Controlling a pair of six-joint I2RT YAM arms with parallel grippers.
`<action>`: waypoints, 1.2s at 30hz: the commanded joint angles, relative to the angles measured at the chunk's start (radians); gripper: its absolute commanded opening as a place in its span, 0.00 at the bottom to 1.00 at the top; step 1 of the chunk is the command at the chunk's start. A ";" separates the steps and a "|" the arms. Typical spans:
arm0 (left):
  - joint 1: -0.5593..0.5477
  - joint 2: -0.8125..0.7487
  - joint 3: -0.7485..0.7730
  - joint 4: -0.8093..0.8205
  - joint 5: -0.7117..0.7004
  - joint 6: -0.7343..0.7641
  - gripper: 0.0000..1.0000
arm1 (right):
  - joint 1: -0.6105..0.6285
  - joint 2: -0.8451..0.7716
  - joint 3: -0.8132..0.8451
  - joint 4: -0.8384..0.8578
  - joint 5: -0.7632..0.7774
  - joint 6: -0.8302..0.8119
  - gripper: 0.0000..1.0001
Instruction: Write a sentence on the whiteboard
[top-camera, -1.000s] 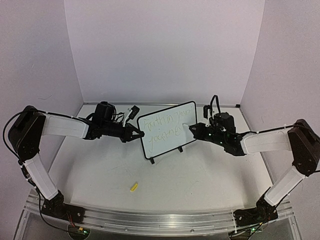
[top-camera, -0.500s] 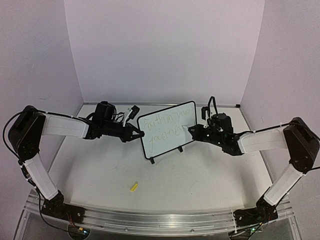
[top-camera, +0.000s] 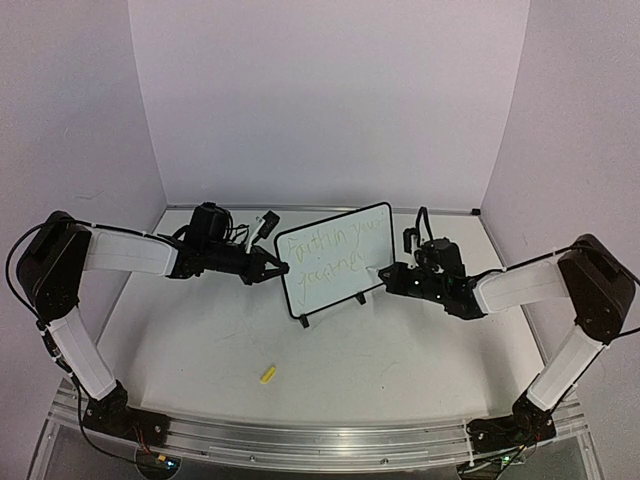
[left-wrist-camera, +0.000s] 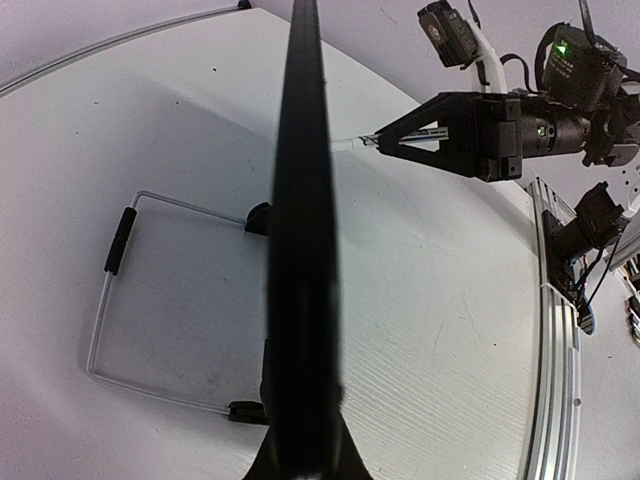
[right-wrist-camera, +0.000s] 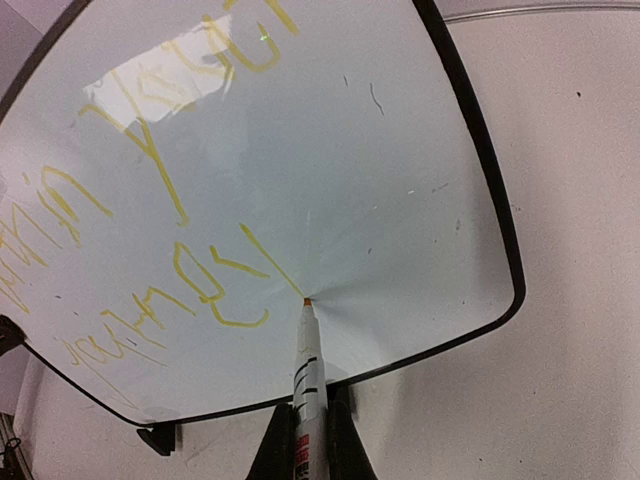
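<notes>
The whiteboard (top-camera: 340, 285) stands tilted on its black feet at mid-table, its face toward the arms. My left gripper (top-camera: 283, 268) is shut on its left edge; in the left wrist view the whiteboard (left-wrist-camera: 300, 200) runs edge-on out of the left gripper (left-wrist-camera: 305, 465). The sentence (top-camera: 335, 250) is two faint yellow lines. My right gripper (right-wrist-camera: 308, 420) is shut on a white marker (right-wrist-camera: 308, 370), whose tip touches the whiteboard (right-wrist-camera: 400, 200) at the end of a yellow stroke of the sentence (right-wrist-camera: 215, 290). From above, the right gripper (top-camera: 385, 272) sits at the board's lower right.
A small yellow cap (top-camera: 267, 375) lies on the table in front of the board, left of centre. A thin wire stand (left-wrist-camera: 110, 300) sticks out behind the board. A metal rail (top-camera: 300, 440) runs along the near edge, and purple walls close in three sides.
My right gripper with the marker has dropped lower along the board's right side, its arm stretched lower. The left gripper and the board have not moved.
</notes>
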 joint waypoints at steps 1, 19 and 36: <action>-0.010 0.004 0.033 -0.010 0.023 0.008 0.00 | 0.008 0.031 -0.011 0.040 -0.018 0.023 0.00; -0.010 0.001 0.032 -0.011 0.023 0.008 0.00 | 0.010 -0.140 -0.036 -0.020 0.042 0.033 0.00; -0.012 -0.002 0.032 -0.011 0.026 0.008 0.00 | 0.009 -0.068 0.038 -0.030 0.088 -0.005 0.00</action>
